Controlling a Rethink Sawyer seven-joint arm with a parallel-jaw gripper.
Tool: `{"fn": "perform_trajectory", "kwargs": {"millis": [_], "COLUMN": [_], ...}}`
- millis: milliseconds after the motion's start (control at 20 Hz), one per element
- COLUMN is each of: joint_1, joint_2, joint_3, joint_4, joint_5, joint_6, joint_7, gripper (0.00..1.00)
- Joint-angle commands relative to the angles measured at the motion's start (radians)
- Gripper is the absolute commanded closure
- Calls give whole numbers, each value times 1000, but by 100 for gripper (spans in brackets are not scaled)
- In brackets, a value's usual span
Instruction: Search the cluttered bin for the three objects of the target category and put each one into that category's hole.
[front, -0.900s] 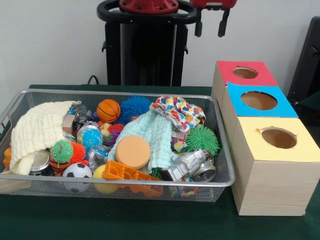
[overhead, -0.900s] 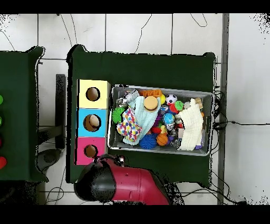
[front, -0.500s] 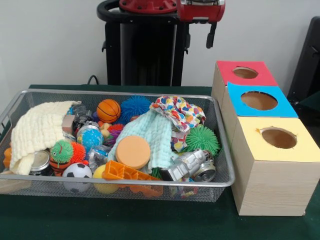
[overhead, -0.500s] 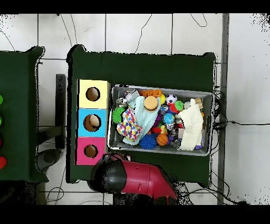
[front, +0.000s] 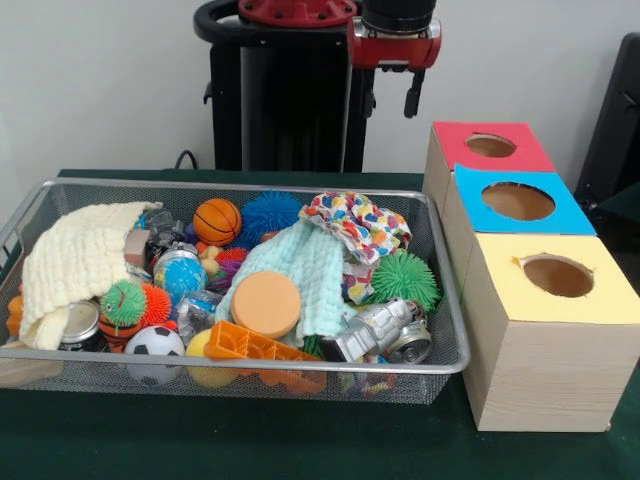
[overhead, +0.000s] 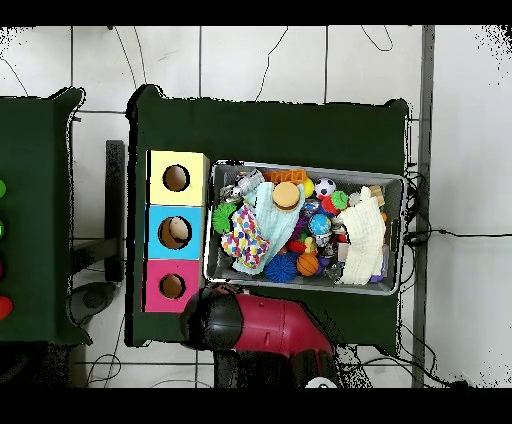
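My gripper (front: 390, 100) hangs open and empty high behind the wire bin's (front: 250, 185) far right corner, left of the red-topped box (front: 455, 150). In the overhead view only the red and black arm (overhead: 250, 325) shows, below the bin (overhead: 305, 168); the gripper is hidden under it. The bin holds a basketball (front: 217, 220), a blue spiky ball (front: 270, 212), a green spiky ball (front: 405, 278), a small football (front: 155, 343), an orange disc (front: 265, 303), a silver metal piece (front: 380, 330), a can (front: 80, 325), and cream (front: 75, 260), mint (front: 300, 262) and patterned (front: 360, 222) cloths.
Three wooden boxes stand in a row right of the bin: red top, blue top (front: 470, 205) and yellow top (front: 500, 285), each with a round hole. From above they lie left of the bin: yellow (overhead: 160, 160), blue (overhead: 158, 215), red (overhead: 155, 270).
The arm has swung leftward in the front view, carrying the gripper from above the red box's side toward the bin's far right corner. The bin's contents have not moved.
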Motion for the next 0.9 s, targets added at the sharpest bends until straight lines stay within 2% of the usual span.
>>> {"fn": "perform_trajectory", "kwargs": {"millis": [50,450,650,900], "joint_1": [-36,-67,-84,-37], "joint_2": [68,113,167,238], "joint_3": [76,87,101,74], "joint_4": [-93,-123,-136,-156], "joint_5": [-49,-65,-74,-76], "joint_6": [-69,-90,-126,-200], "joint_7": [56,37,42,108], "gripper": [0,0,0,0]}}
